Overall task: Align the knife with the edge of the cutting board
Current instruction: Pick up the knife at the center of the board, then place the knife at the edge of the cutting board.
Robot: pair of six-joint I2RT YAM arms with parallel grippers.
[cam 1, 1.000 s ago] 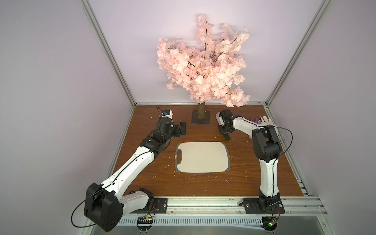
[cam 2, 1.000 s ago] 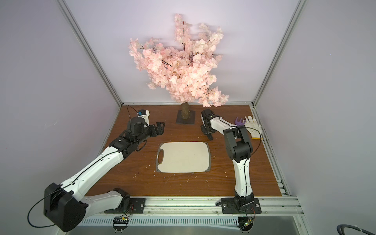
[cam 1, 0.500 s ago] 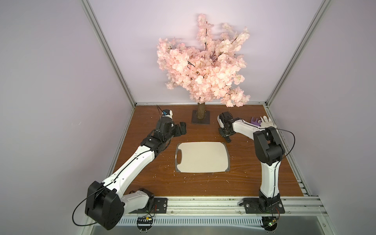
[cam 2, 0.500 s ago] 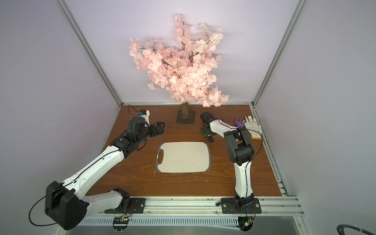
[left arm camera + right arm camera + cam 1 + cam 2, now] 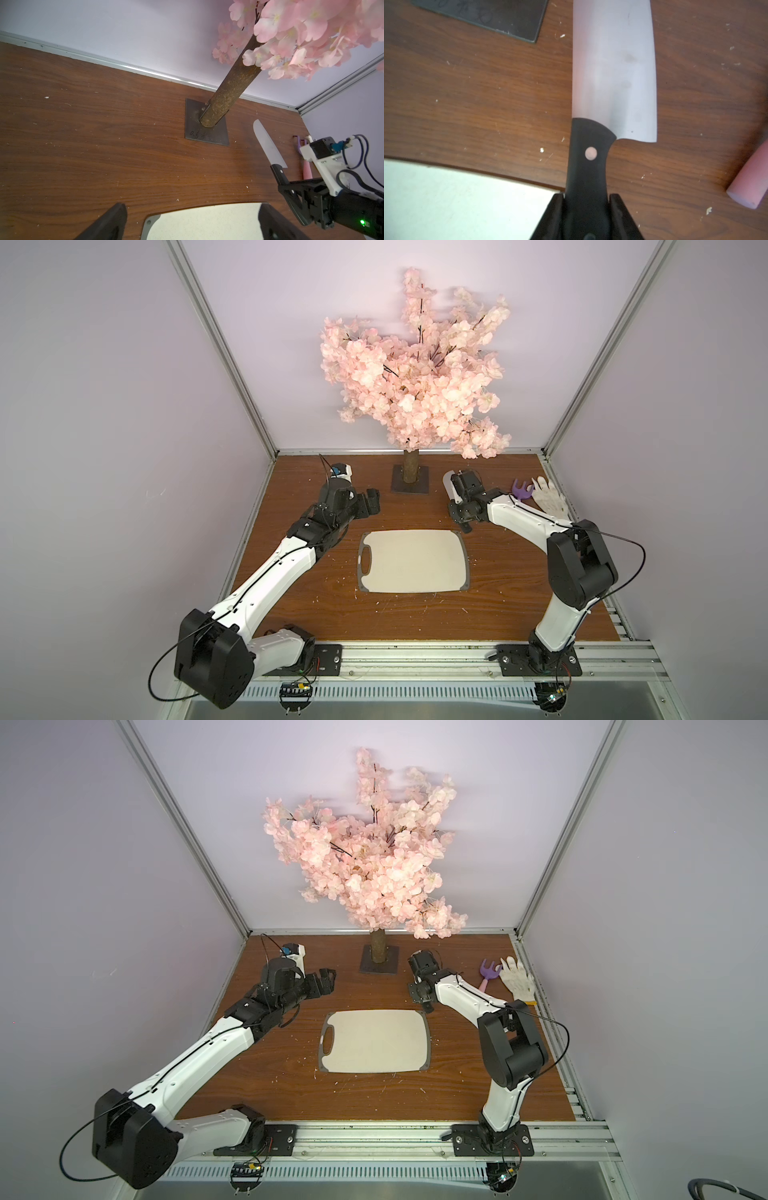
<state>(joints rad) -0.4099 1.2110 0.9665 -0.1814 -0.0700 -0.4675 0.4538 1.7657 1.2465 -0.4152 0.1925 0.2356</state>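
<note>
The knife (image 5: 612, 72) has a broad grey blade and a black riveted handle (image 5: 588, 162). My right gripper (image 5: 586, 197) is shut on that handle. It holds the knife (image 5: 448, 485) just beyond the far right corner of the cutting board (image 5: 413, 562), with the blade pointing toward the back wall. The left wrist view shows the knife (image 5: 268, 143) and the right gripper (image 5: 291, 187) behind it. The pale cutting board (image 5: 374, 1042) lies flat mid-table, its handle cutout at the left. My left gripper (image 5: 372, 499) stands open and holds nothing, beyond the board's far left corner (image 5: 153, 220).
A pink blossom tree (image 5: 415, 377) stands at the back on a dark base plate (image 5: 410, 489), between the two grippers. A purple-and-pink toy fork (image 5: 489, 973) and a white glove (image 5: 517, 979) lie at the back right. Small crumbs dot the wooden table (image 5: 415, 614).
The right arm's elbow has swung outward to the right and toward the front, while its gripper keeps the knife near the board's far right corner. The left arm has not moved.
</note>
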